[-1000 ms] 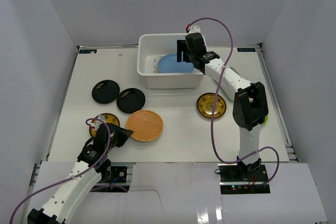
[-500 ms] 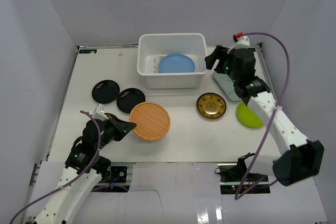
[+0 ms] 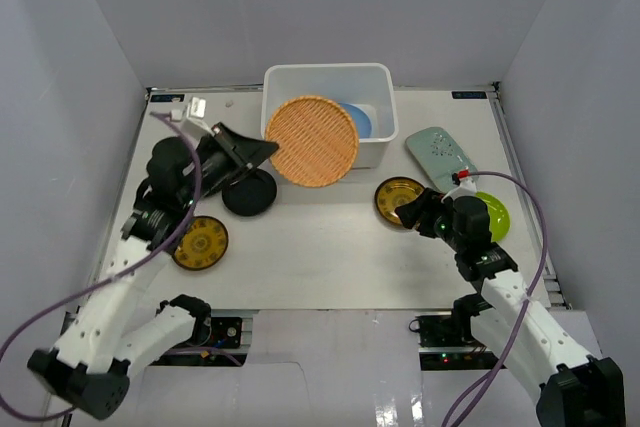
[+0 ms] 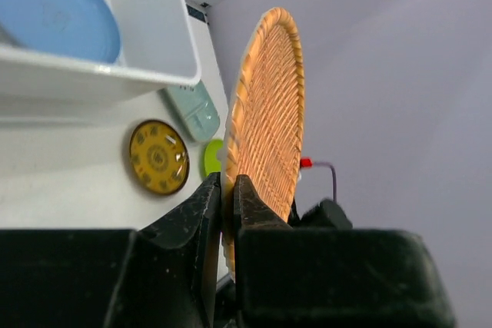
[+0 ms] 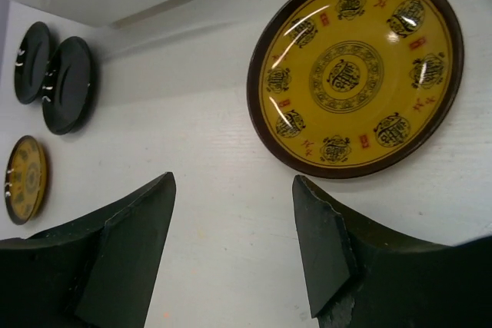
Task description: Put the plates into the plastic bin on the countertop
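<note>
the woven plate (image 3: 311,141) hides most of the light blue plate (image 3: 362,120).

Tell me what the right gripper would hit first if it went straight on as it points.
Probably the gold-centred plate: the right gripper, jaws open, points at its near rim. Angled downward, it could touch the bare countertop just short of it; depth is unclear.
</note>
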